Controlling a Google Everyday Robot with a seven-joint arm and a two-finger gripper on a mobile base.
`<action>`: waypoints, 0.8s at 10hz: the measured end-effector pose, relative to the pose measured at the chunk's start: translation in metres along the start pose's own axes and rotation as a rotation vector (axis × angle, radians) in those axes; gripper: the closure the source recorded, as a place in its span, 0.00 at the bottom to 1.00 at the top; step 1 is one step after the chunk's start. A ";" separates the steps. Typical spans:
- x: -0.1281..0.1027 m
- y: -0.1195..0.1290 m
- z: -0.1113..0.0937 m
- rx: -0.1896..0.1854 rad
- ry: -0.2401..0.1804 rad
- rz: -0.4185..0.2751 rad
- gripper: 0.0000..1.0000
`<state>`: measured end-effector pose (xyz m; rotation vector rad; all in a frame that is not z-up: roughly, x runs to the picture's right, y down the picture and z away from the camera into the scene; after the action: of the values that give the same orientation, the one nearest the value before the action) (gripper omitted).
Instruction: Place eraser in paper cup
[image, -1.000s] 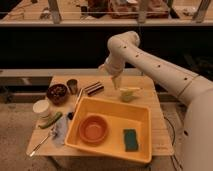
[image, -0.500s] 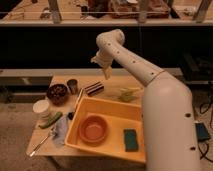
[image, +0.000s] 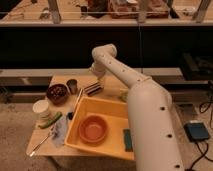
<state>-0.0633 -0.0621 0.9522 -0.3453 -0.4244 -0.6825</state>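
The eraser (image: 92, 89), a small dark block with pale stripes, lies on the wooden table (image: 59, 79) just behind the yellow tub. The paper cup (image: 41, 109), short, wide and white, stands near the table's left edge. My gripper (image: 98, 76) hangs from the bent white arm, directly above and just behind the eraser, close to it. It is far right of the paper cup.
A small metal cup (image: 72, 85) and a dark brown bowl (image: 57, 93) stand left of the eraser. The yellow tub (image: 111, 106) holds an orange bowl (image: 93, 128) and a green sponge (image: 128, 139). A spoon (image: 40, 144) and a green item (image: 50, 121) lie front left.
The arm has swung left across the table. My gripper has moved from over the table's right part to just above the eraser.
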 end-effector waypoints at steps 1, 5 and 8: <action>-0.007 0.001 0.018 -0.019 -0.018 -0.017 0.20; -0.009 0.011 0.060 -0.098 -0.089 -0.028 0.24; -0.014 0.011 0.074 -0.151 -0.140 -0.033 0.51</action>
<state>-0.0852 -0.0147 1.0076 -0.5323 -0.5135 -0.7273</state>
